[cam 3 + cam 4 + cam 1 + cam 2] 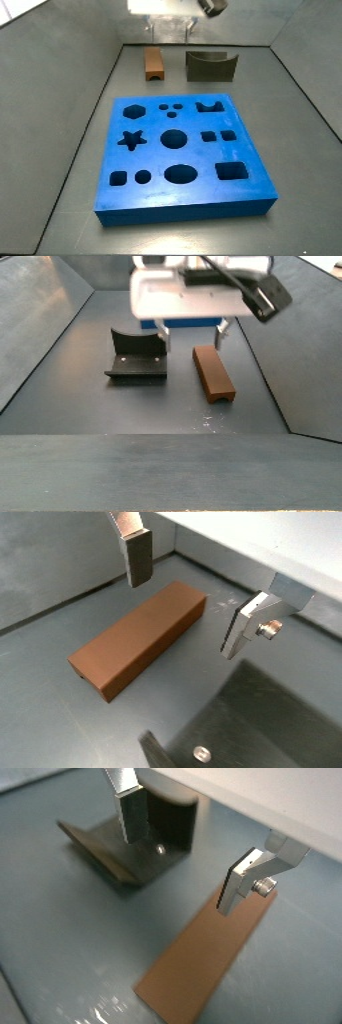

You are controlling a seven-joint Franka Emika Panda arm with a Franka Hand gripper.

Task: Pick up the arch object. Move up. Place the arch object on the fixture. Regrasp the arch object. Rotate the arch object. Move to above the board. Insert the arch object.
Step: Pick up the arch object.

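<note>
The arch object [140,637] is an orange-brown bar lying flat on the grey floor; it also shows in a wrist view [207,963] and in both side views [154,63] [213,373]. The fixture [127,843], a dark block with a scooped top, stands beside it [210,66] [136,356]. My gripper [191,592] is open and empty, hovering above the bar's far end and the gap between bar and fixture [187,848] [191,334] [170,30]. The fingers [138,557] touch nothing. The blue board [181,195] with shaped cutouts lies apart from both.
Grey sloped walls [80,90] enclose the floor on all sides. A wall runs close behind the bar and the fixture [254,562]. A strip of bare floor [181,88] separates the board from the bar and fixture.
</note>
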